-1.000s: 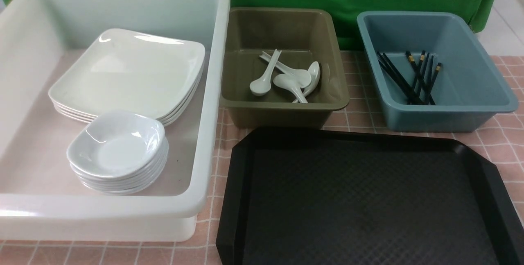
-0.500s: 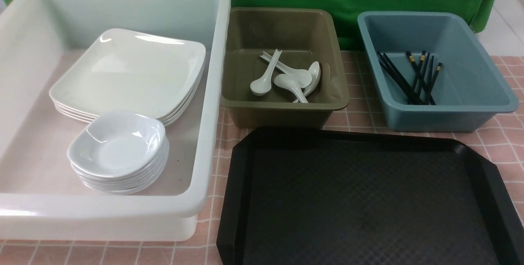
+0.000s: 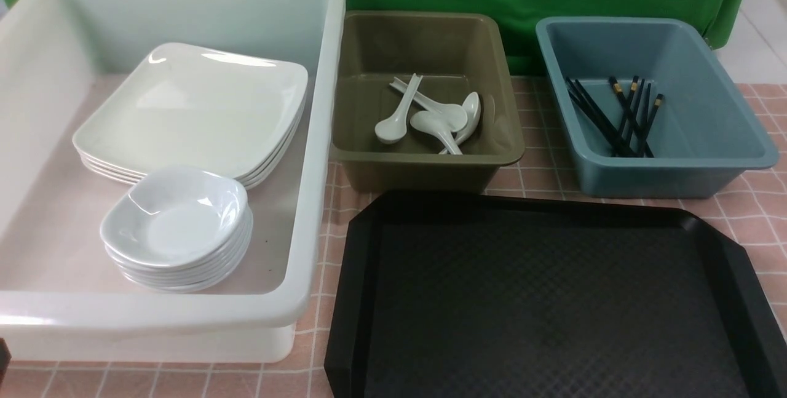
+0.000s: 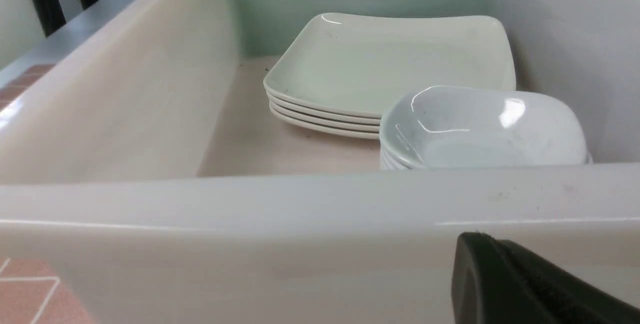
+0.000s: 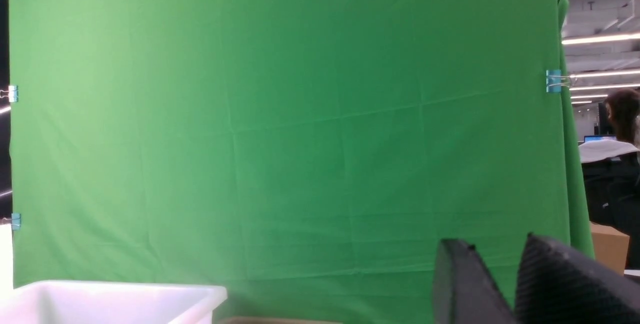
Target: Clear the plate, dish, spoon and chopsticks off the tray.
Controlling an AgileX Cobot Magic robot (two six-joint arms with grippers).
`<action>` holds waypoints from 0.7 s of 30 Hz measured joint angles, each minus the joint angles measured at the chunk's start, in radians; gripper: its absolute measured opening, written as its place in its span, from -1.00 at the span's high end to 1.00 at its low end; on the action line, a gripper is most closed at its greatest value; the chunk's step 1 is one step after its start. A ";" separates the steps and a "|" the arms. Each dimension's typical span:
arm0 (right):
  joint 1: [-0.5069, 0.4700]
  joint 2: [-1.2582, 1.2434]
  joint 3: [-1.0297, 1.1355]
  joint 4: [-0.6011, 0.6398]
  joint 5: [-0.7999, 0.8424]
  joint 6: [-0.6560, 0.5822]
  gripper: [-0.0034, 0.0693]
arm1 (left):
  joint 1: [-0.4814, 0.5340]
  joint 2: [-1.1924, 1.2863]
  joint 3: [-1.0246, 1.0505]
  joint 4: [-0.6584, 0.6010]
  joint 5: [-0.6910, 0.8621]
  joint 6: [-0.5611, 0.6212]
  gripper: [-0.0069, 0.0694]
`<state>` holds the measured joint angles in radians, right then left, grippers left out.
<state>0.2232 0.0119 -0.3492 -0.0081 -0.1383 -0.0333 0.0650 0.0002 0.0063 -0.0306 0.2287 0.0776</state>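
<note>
While I watch through the cameras, the visible part of the tray (image 3: 553,299) is bare, and I judge the clearing done. The plates (image 3: 197,109) and dishes (image 3: 175,219) sit stacked in the white tub (image 3: 154,312), spoons (image 3: 393,127) in the olive bin (image 3: 430,157), chopsticks (image 3: 599,118) in the blue one (image 3: 676,163). My left gripper (image 4: 482,244) is closed on nothing; my right gripper (image 5: 500,249) is empty, its fingers slightly parted. If I swing the left arm low, it could clip the tub's rim and jolt the overlapping stacks.
</note>
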 joint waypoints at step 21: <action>0.000 0.000 0.000 0.000 0.000 0.000 0.25 | 0.000 0.000 0.000 0.003 -0.015 0.000 0.81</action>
<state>0.2232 0.0119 -0.3492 -0.0081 -0.1383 -0.0333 0.0650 0.0002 0.0063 -0.0278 0.2141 0.0776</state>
